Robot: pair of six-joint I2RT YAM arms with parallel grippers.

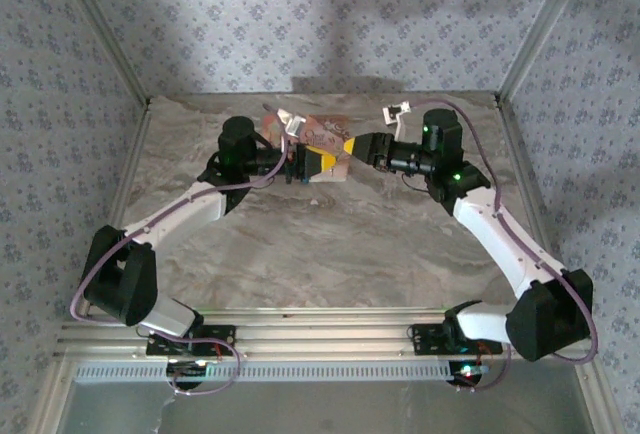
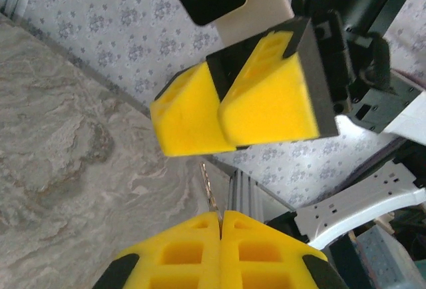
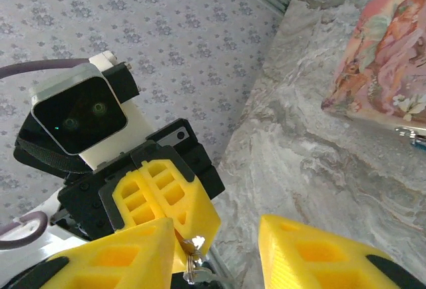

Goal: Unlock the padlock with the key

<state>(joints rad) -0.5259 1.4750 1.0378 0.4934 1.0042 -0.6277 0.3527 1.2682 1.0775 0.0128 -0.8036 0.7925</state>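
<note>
Marbled table [image 2: 66, 136]. My left gripper [image 2: 221, 216] clamped shut on the key [image 2: 208, 186]: light, stiff, slippery, best pinched by its bow. Opposite, right gripper [image 3: 216, 236] stood part-open, empty.

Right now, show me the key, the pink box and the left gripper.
key [image 2: 207, 184]: left wrist view, middle of its shaft.
pink box [image 3: 386, 56]: right wrist view, its illustrated top.
left gripper [image 2: 221, 214]: left wrist view, where its tips meet.

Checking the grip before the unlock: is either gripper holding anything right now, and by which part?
The left gripper pinches the key by one end, the rest sticking out. The right gripper is open, gripping nothing.
</note>
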